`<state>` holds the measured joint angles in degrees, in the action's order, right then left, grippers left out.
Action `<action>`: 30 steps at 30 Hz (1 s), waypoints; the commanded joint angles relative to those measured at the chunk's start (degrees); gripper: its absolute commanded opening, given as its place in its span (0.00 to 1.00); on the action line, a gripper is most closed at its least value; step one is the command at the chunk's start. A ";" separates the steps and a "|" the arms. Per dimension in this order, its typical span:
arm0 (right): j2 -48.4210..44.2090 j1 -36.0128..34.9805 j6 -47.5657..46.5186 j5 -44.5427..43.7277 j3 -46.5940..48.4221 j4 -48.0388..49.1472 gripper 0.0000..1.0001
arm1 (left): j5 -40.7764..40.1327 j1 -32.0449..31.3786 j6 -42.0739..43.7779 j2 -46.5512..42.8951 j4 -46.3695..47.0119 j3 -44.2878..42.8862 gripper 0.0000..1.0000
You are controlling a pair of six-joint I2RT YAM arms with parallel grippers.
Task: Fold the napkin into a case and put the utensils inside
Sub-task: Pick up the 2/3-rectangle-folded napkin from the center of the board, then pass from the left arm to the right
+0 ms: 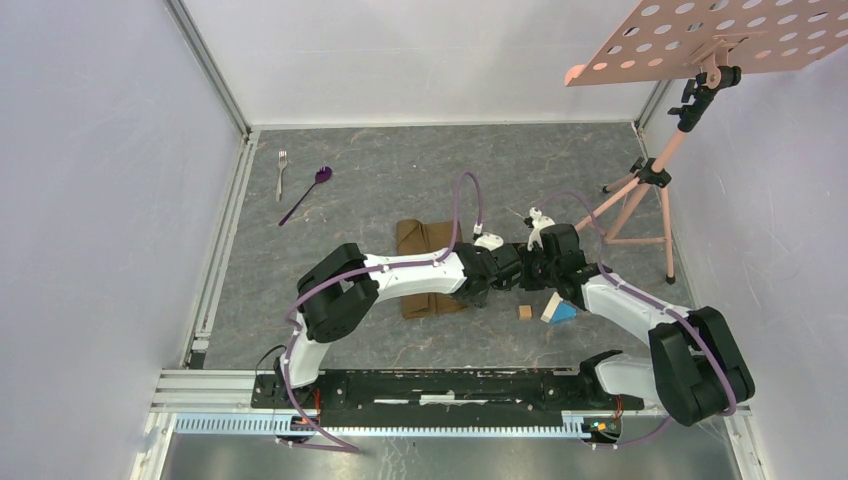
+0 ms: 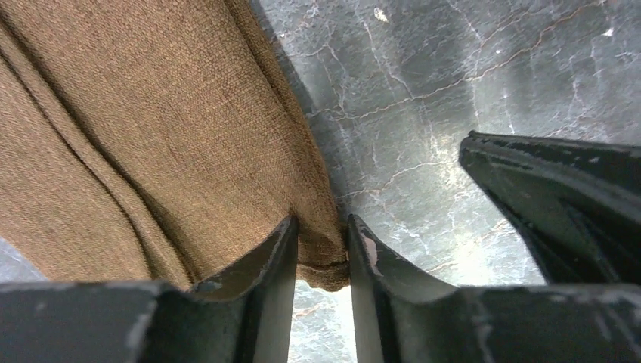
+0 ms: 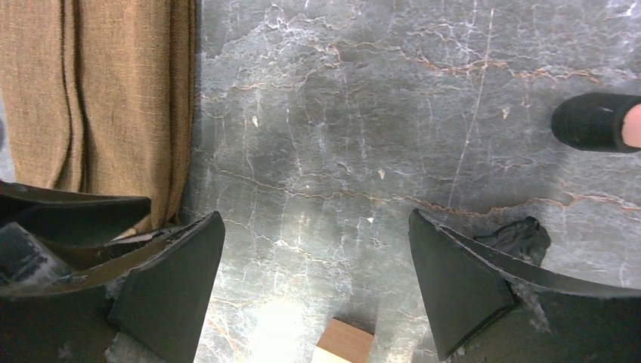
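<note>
Left gripper (image 2: 321,238): clamped on a hemmed corner of the napkin (image 2: 151,136), jaws nearly together with the cloth between them; probably a pinch for drawing that edge over in a fold.
Right gripper (image 3: 314,249): spread wide and holding nothing, low over bare table (image 3: 378,113) just beside the napkin's edge; likely waiting to take a second corner or pin the cloth.
Napkin: mid-table, gathered in long soft folds, partly under the left arm; it looks only part-way to a pouch.
Fork (image 1: 282,172) and spoon (image 1: 308,192): side by side at the far left, well apart from the cloth, so folding meets no obstruction.
Wooden block (image 1: 525,312) and blue block (image 1: 562,312): near the right gripper, no part of the task.
</note>
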<state>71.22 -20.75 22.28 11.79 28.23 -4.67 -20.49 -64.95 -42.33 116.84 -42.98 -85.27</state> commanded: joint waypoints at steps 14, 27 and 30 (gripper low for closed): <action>9.97 0.74 12.50 18.12 -0.63 20.51 0.98 | -0.01 2.71 -3.54 -19.25 11.79 16.20 0.02; 21.83 -4.79 36.69 18.76 -3.64 48.00 0.94 | 1.15 3.58 -3.82 -22.61 12.19 18.63 0.02; 24.55 -4.84 37.60 15.00 -3.17 50.06 0.88 | 1.35 3.54 -3.95 -23.37 12.40 18.92 0.02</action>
<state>92.62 -25.50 53.74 31.88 25.23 37.15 -19.25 -61.65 -43.88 96.90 -32.56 -66.83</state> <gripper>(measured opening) 0.912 0.051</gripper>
